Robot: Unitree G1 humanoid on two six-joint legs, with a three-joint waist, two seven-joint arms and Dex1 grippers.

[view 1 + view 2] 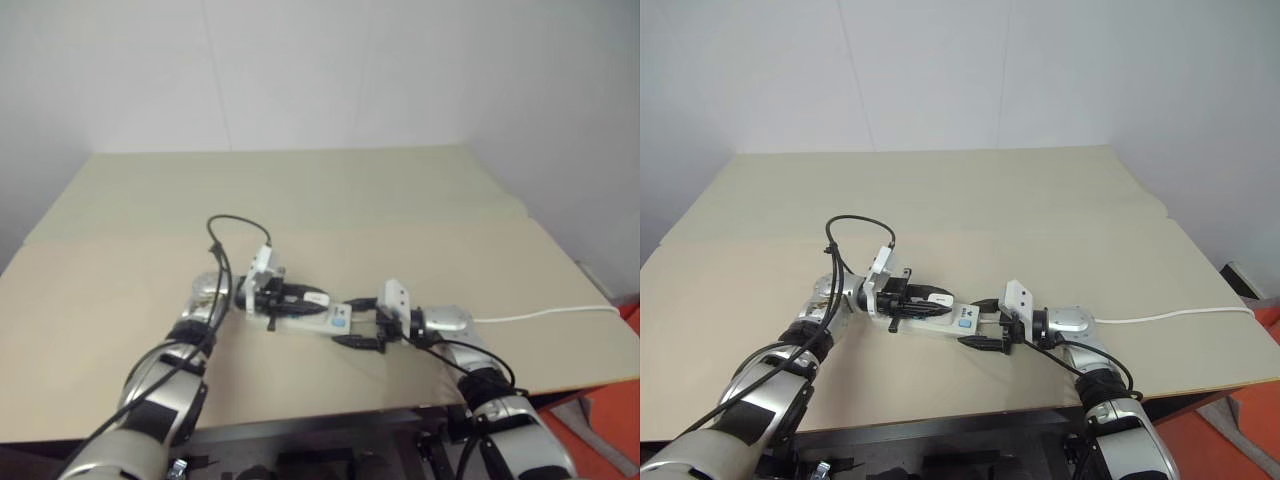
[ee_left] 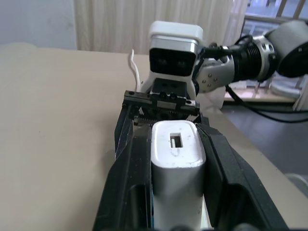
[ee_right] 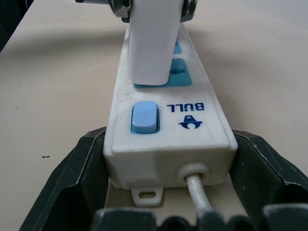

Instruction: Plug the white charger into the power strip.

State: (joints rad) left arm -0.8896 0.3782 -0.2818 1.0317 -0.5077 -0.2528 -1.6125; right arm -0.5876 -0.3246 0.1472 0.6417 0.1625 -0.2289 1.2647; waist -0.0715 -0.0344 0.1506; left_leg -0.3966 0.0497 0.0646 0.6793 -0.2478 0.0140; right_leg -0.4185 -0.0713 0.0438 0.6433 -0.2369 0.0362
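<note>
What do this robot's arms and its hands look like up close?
Both arms are silver-grey metal tubes with black bands at the joints, and loose black cables loop along them. Each ends in a white boxy housing. The left gripper and right gripper each carry two black plastic fingers, chunky and angular. The right gripper's housing has a dark panel with two round lenses.

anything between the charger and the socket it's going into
Nothing visible. The left claw is shut on the white charger, whose end already sits on a blue socket of the power strip. The right claw holds the strip's switch end.
</note>
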